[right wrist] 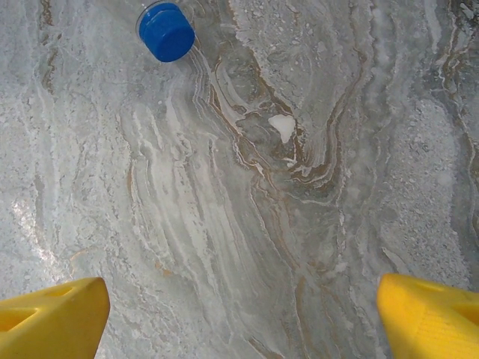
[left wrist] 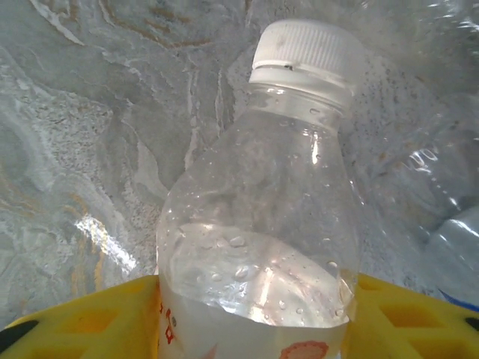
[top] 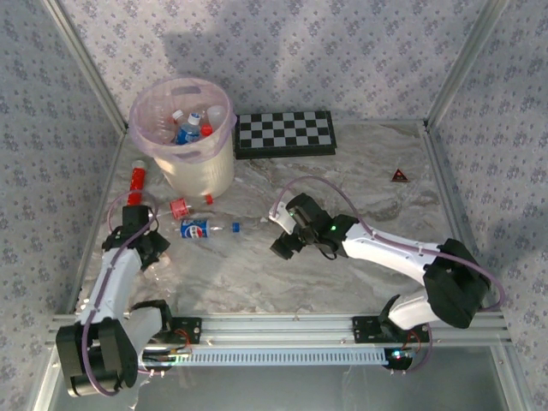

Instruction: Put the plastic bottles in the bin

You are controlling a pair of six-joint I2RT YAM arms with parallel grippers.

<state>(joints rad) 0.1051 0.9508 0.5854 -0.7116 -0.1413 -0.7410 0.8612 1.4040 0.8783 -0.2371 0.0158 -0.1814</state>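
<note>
— Left gripper (left wrist: 254,299) is clamping a white-capped bottle (left wrist: 262,209) by its body at the left of the table (top: 368,197), apparently for lifting to the bin (top: 205,167) at back left. And the other arm?

— Right gripper (right wrist: 239,314) is hanging spread wide, holding nothing. Its wrist view is catching a blue cap (right wrist: 166,31); the overhead is showing the whole blue-capped bottle (top: 205,229) lying between the arms.

The white-capped bottle (left wrist: 262,247) is running off the bottom edge between the left gripper's (left wrist: 254,303) yellow fingers (left wrist: 82,325), which is cropping its label. A second bottle (left wrist: 458,254) is being cropped by the right edge. The blue cap (right wrist: 166,31) is sitting at the top edge, which is cutting off its bottle. The bottles (top: 190,127) in the bin (top: 205,171) are showing too small to count.
</note>
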